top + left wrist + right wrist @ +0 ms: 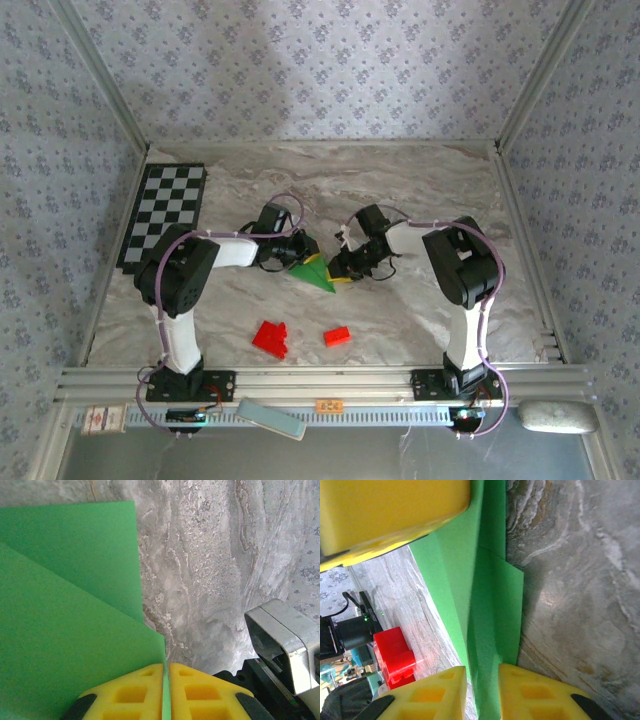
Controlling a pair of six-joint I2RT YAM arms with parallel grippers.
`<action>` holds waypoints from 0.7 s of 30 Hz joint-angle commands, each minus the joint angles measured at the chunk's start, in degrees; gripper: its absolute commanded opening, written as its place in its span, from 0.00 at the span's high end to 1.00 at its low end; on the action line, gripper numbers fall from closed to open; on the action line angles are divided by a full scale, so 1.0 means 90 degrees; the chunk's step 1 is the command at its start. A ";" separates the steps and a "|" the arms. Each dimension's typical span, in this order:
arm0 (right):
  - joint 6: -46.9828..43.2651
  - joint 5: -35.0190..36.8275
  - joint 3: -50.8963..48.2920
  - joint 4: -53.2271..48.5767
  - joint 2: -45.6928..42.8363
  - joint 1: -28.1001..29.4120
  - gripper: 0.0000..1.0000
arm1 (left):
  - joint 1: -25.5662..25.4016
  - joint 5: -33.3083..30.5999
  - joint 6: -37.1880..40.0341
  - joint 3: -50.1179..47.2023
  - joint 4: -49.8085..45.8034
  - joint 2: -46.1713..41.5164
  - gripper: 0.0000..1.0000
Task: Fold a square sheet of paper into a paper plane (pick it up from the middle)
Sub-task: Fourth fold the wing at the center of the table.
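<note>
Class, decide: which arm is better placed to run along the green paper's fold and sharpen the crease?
Probably right. The right tool straddles the folded bright green paper sheet, fingers slightly apart, free to slide. The left tool is pinched shut on the sheet, so it suits anchoring.

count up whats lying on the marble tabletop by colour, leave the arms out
green: 1, the folded paper
red: 3, a larger block cluster (it may be more than one block), a small block and another piece by the right edge
black-and-white: 1, the checkered board
total: 5
</note>
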 commanded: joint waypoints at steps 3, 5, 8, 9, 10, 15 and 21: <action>-0.0137 0.0205 -0.0070 -0.0423 0.0037 0.0063 0.80 | -0.0029 -0.0070 0.0049 0.0141 -0.0094 0.0147 0.89; -0.0160 0.0224 -0.0082 -0.0426 0.0068 0.0048 0.82 | -0.0035 -0.0070 0.0049 0.0150 -0.0102 0.0140 0.89; -0.0179 0.0243 -0.0092 -0.0416 0.0117 0.0042 0.85 | -0.0029 -0.0068 0.0051 0.0173 -0.0113 0.0141 0.89; -0.0177 0.0258 -0.0093 -0.0417 0.0134 0.0035 0.86 | -0.0028 -0.0070 0.0049 0.0179 -0.0114 0.0141 0.89; -0.0179 0.0272 -0.0097 -0.0412 0.0147 0.0039 0.86 | -0.0030 -0.0065 0.0049 0.0194 -0.0124 0.0131 0.89; -0.0156 0.0303 -0.0100 -0.0390 0.0223 0.0024 0.89 | -0.0030 -0.0022 0.0077 0.0291 -0.0201 -0.0009 0.89; -0.0054 0.0193 -0.0172 -0.0222 0.0312 -0.0073 0.90 | -0.0036 0.0032 0.0166 0.0149 -0.0215 -0.0406 0.87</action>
